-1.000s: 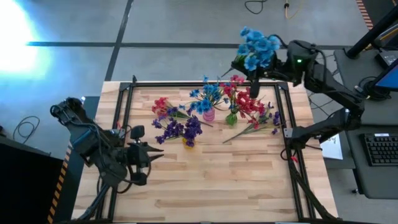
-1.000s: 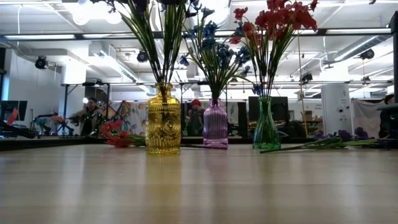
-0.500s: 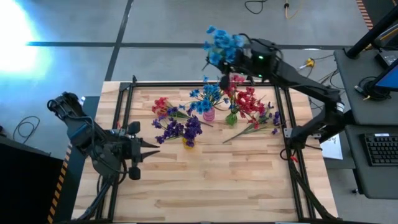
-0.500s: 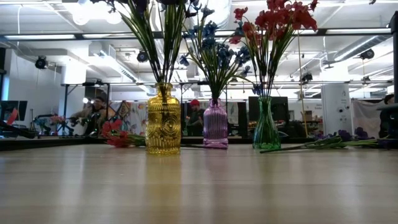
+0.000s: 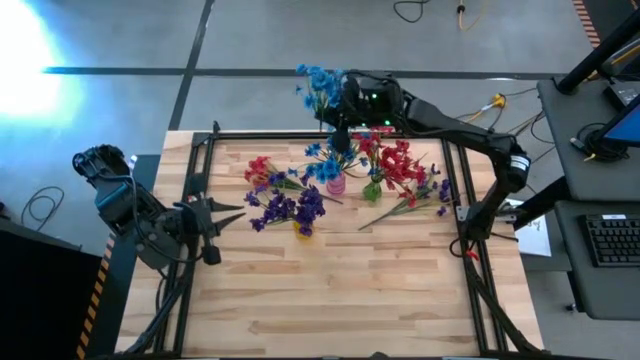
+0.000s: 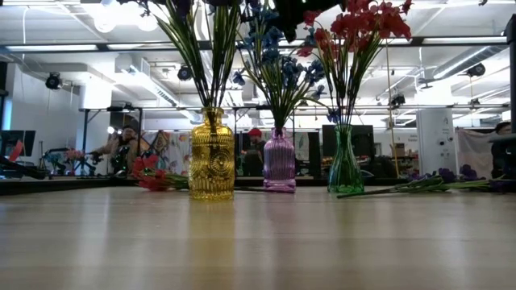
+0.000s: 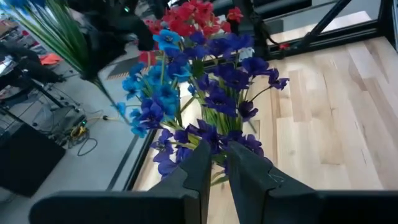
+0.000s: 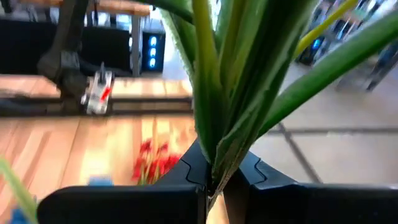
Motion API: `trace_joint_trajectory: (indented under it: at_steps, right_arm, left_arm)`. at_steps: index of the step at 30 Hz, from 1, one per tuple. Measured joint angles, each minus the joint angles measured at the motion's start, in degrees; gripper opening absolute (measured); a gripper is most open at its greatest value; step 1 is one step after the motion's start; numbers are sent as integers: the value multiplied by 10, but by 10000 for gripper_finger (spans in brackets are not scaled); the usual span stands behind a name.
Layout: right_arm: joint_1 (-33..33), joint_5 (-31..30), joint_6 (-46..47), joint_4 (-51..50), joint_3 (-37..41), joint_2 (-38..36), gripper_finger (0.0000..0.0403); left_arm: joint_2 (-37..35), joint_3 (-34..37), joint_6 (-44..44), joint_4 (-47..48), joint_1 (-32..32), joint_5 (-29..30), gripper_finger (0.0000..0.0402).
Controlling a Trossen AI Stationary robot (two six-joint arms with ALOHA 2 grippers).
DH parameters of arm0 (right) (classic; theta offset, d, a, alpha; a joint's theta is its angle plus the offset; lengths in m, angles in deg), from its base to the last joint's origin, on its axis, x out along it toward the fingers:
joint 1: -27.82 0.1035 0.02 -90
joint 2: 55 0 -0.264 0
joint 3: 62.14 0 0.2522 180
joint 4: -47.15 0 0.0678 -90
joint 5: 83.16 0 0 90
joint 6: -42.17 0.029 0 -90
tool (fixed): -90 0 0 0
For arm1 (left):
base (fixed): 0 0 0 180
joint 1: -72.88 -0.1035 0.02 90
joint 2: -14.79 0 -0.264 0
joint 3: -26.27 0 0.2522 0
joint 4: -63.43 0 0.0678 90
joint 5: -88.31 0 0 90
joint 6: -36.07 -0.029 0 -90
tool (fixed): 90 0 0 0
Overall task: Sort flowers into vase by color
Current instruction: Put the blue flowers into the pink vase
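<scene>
Above the wooden table (image 5: 330, 290), the right tool (image 5: 338, 128) clamps a blue sprig (image 5: 320, 85) over the purple vase (image 5: 336, 184). Left of that vase, the left tool (image 5: 232, 212) waits with its fingers closed on nothing.

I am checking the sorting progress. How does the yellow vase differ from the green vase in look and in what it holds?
The yellow vase is wide and ribbed with a round pattern; the green vase is slimmer, with a narrow neck flaring to the base. The yellow vase holds purple flowers; the green vase holds red flowers. The yellow vase stands nearest the left arm, the green nearest the right. Both are tinted glass, upright on the table.
</scene>
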Motion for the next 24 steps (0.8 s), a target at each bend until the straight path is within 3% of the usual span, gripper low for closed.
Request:
trace_joint_trajectory:
  at_steps: [14,24]
  right_arm:
    - [2,0,47,-93,-1,-13,18]
    - [2,0,50,-100,14,-11,18]
  left_arm:
    - [0,3,1,4,0,28,38]
    - [2,4,2,4,0,32,38]
